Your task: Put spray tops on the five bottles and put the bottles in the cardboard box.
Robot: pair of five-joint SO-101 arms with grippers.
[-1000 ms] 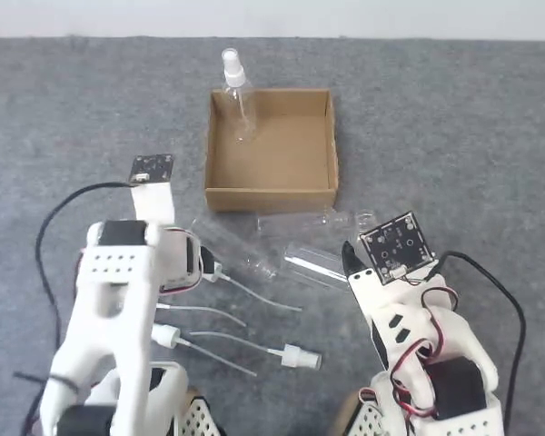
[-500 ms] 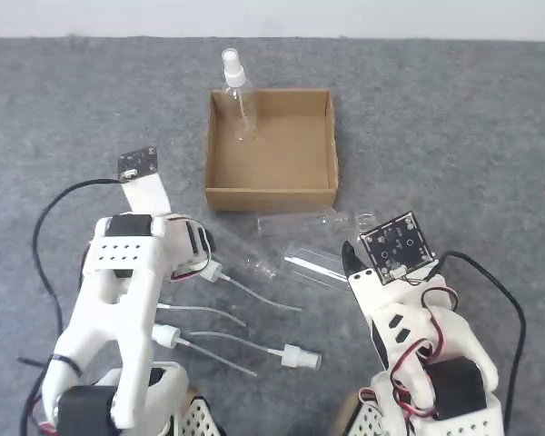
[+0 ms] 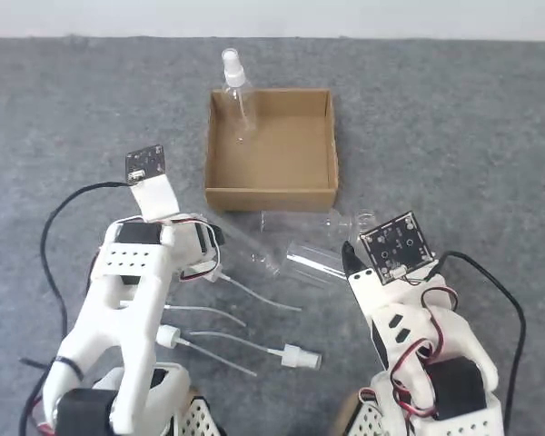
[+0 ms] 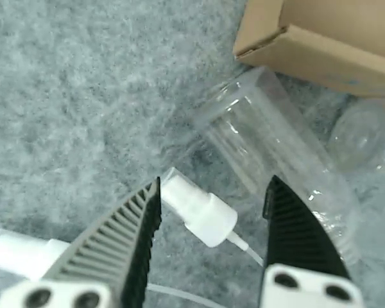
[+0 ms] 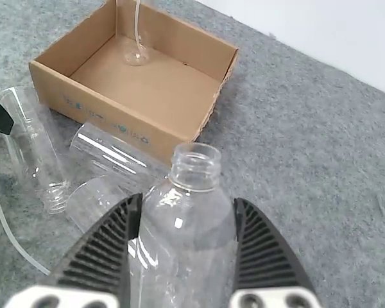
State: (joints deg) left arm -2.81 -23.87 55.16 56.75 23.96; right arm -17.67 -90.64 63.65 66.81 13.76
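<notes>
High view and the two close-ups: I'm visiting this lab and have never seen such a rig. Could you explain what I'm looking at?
These are two small white robot arms, a left arm and a right arm, side by side at a grey table. The high view comes from a fixed camera looking down. The other two pictures come from a camera on each arm's wrist, looking along its tool, the two-fingered part that grasps.

On the table is a cardboard box with one finished bottle standing in it, spray top on. In front of the box lie clear open bottles, and nearer the arms are loose spray tops with thin tubes.

The left tool is open, its fingers either side of a white spray top on the table. The right tool is shut on a topless bottle.
</notes>
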